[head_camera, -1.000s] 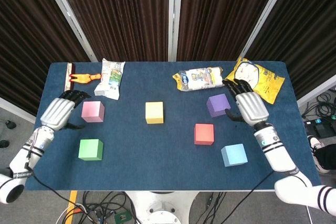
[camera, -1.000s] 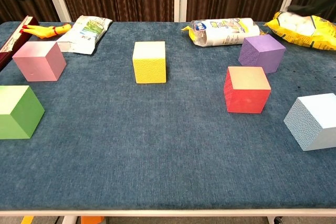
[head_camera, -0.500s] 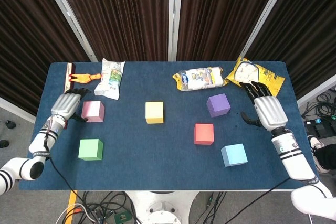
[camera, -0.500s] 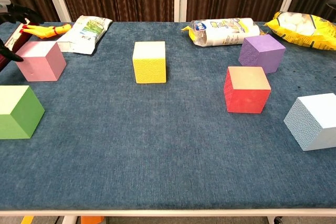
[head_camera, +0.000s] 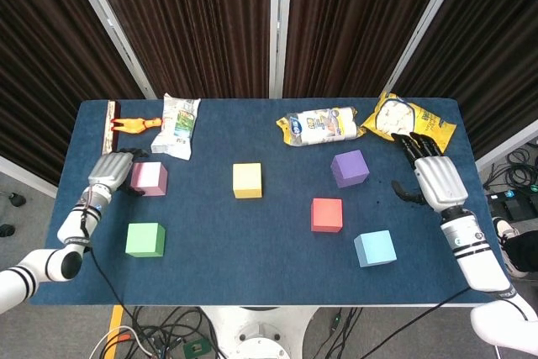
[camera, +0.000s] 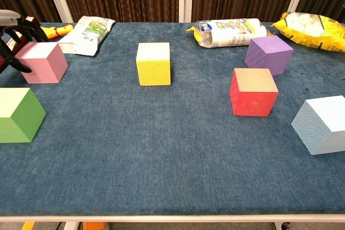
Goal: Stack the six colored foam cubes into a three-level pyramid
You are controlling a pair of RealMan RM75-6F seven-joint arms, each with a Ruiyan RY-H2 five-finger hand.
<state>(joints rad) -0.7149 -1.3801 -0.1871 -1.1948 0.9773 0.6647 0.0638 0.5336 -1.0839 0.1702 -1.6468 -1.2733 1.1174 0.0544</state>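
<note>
Six foam cubes lie apart on the blue table (head_camera: 252,271), none stacked: pink (head_camera: 149,178), green (head_camera: 145,240), yellow (head_camera: 247,180), purple (head_camera: 350,168), red (head_camera: 326,214) and light blue (head_camera: 375,248). My left hand (head_camera: 113,170) is right against the pink cube's (camera: 40,62) left side. Its dark fingers (camera: 12,44) reach that cube's far left edge without closing round it. My right hand (head_camera: 433,176) hovers to the right of the purple cube with fingers spread and nothing in it. The chest view does not show the right hand.
Along the far edge lie a rubber chicken toy (head_camera: 134,125), a white snack bag (head_camera: 176,124), a clear pack (head_camera: 319,126) and a yellow bag (head_camera: 412,121). The yellow bag is just behind my right hand.
My left hand has moved in toward the pink cube and now appears in the chest view. My right hand has drawn back to the right, away from the purple cube. No cube has moved.
</note>
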